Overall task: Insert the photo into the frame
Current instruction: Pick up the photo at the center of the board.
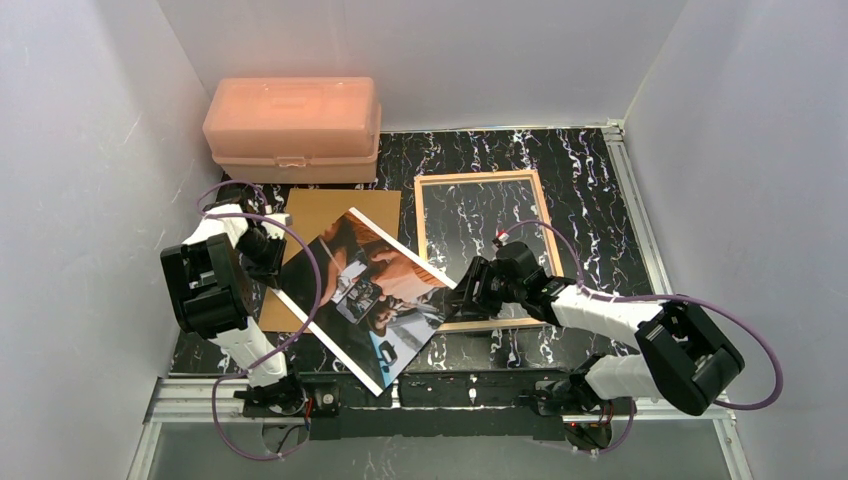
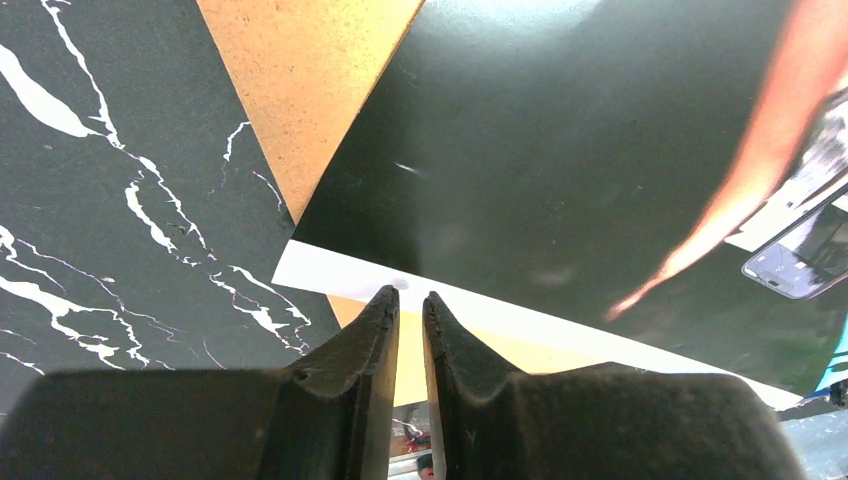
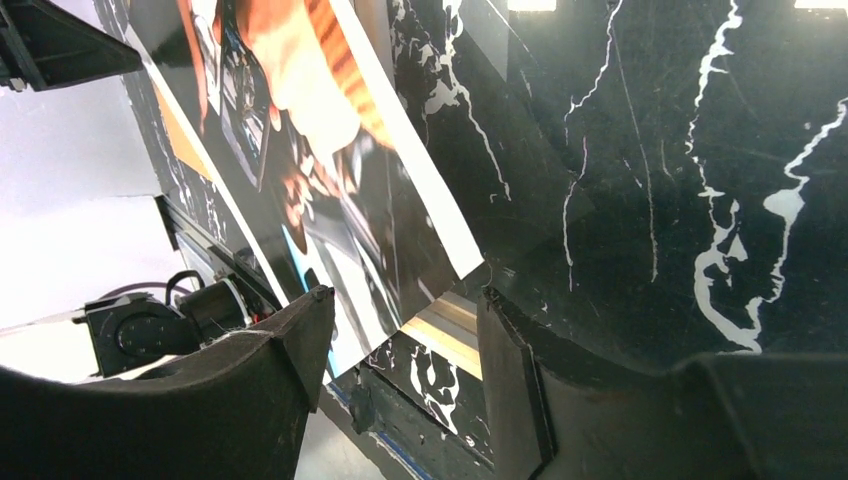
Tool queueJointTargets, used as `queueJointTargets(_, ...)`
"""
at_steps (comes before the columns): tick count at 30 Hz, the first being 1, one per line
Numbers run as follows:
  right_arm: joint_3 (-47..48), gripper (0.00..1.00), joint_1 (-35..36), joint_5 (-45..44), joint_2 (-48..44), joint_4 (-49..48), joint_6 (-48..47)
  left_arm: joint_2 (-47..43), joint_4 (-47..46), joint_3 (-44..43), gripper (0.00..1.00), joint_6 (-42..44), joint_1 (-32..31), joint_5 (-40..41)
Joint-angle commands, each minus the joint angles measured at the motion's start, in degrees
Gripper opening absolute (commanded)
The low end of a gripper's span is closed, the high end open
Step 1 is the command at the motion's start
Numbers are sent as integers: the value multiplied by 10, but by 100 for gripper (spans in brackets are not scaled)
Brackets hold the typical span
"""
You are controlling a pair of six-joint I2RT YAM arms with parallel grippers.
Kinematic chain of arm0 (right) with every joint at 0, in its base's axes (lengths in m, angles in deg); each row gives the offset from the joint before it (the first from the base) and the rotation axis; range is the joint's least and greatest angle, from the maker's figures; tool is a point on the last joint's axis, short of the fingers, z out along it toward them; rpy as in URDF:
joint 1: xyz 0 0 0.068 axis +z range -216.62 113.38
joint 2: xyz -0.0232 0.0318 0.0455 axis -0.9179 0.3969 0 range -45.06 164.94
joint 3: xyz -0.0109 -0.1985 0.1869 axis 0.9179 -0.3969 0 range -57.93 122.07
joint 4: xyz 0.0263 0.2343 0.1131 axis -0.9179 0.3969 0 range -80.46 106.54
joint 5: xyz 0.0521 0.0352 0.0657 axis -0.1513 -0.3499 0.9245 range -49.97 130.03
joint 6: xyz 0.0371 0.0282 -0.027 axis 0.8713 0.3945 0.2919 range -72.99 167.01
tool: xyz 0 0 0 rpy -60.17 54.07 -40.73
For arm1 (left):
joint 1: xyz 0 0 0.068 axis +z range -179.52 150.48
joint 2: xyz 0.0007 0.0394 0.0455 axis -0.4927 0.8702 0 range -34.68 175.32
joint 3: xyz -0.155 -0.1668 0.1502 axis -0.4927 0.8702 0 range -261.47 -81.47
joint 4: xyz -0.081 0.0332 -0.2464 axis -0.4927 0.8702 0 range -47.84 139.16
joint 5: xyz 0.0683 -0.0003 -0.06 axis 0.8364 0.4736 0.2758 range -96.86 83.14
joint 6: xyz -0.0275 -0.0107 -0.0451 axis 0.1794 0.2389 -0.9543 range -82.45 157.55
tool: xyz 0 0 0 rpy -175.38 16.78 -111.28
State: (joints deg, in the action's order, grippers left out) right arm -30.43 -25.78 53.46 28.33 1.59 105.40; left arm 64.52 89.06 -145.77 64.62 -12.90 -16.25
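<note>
Across backing board (image 1: 330, 215), photo (image 1: 365, 295), left gripper (image 2: 410, 295) nearly closed, right gripper (image 3: 405, 297) spread astride corner.

Overhead view looks down on the table (image 1: 600, 180); both wrist views closely share the photo (image 2: 560, 150).

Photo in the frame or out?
Out. The photo sits skewed over the brown board, mostly beside the frame, whose pane shows only tabletop.
</note>
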Motion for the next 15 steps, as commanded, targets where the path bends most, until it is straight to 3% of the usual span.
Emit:
queueJointTargets(1, -2, 61, -2, -5, 5, -44, 9, -2, 12, 5, 14, 10, -4, 5)
queueJointTargets(15, -22, 55, -6, 13, 31, -131, 48, -1, 10, 10, 13, 13, -5, 5)
